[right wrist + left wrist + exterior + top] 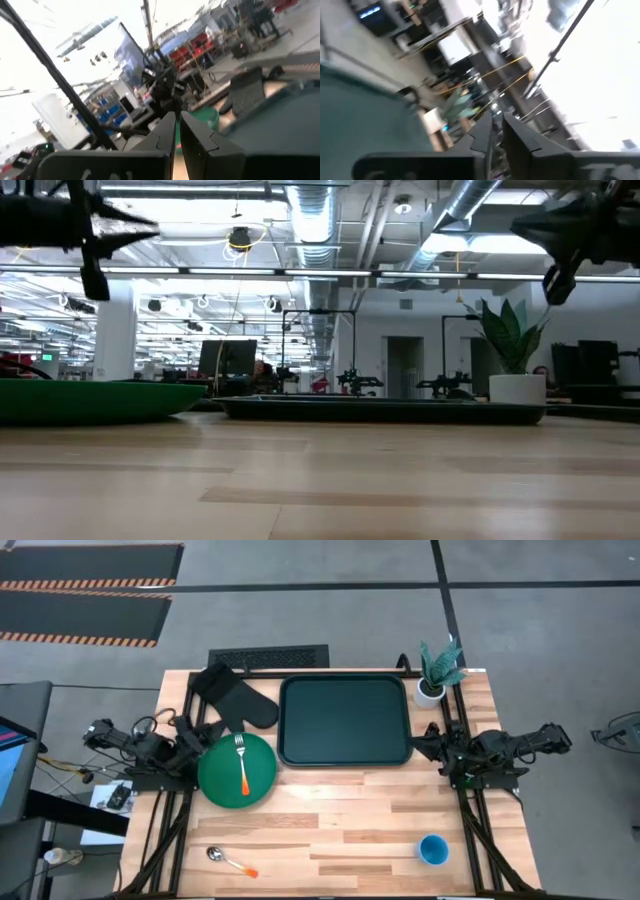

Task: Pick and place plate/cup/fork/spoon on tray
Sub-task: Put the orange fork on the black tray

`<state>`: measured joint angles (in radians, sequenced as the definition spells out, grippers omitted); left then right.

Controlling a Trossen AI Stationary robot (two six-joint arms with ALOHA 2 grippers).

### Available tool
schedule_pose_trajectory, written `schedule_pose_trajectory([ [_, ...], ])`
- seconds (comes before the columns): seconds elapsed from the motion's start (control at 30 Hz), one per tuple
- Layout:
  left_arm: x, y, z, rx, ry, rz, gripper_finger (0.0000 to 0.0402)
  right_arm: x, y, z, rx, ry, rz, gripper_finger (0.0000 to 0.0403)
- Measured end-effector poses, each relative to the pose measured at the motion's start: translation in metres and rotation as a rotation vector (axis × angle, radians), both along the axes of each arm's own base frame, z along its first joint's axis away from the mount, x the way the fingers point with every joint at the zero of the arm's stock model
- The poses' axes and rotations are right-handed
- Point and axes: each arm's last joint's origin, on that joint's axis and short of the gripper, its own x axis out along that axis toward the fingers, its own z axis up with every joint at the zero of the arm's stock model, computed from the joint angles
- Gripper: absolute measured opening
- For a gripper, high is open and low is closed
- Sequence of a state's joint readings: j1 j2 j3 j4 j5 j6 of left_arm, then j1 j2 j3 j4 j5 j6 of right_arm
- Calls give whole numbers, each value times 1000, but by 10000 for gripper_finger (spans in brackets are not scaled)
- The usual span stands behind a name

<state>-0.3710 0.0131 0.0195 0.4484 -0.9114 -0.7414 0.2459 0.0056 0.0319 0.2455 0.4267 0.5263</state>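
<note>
The green plate [237, 772] lies on the table to the left of the dark tray [345, 720]. The fork [241, 766] lies on the plate, tines toward the far edge. The spoon [230, 861] lies near the front left edge and the blue cup [433, 850] stands at the front right. My left gripper [210, 732] is shut and empty, raised above the plate's far-left rim; the low view [95, 240] shows it high above the plate [90, 400]. My right gripper [420, 746] is shut and empty, raised just off the tray's right rim.
A black oven mitt [232, 698] lies at the far left beside the tray. A white pot with a green plant [437, 672] stands at the far right corner. Bare wood shows between the tray and the front edge.
</note>
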Motion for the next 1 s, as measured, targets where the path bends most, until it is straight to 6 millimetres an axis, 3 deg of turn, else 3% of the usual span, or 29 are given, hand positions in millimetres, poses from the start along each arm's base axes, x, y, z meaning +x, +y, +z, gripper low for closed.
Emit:
schedule_pose_trajectory([
  [0.13, -9, 4, 34, 58, -89, 45, 91, -1, -1, 3, 8, -4, -28, 52],
  [0.3, -6, 3, 86, 207, -31, 109, 139, -1, -2, 3, 17, -1, -69, 52],
  [0.4, 12, -1, 111, 262, 158, 162, 155, -2, -2, 4, 19, -4, -72, 52],
  [0.5, 35, -8, 126, 205, 360, 183, 159, -2, -2, 4, 19, -3, -71, 52],
  [0.67, 60, -15, 114, -49, 667, 119, 151, -2, -2, 4, 19, -4, -71, 52],
  [0.9, 85, -27, 55, -470, 1133, 112, 133, -1, -2, 1, 9, 29, -71, 52],
  [1.0, 96, -33, 34, -550, 1276, 164, 132, -1, -2, 1, 7, 39, -71, 52],
])
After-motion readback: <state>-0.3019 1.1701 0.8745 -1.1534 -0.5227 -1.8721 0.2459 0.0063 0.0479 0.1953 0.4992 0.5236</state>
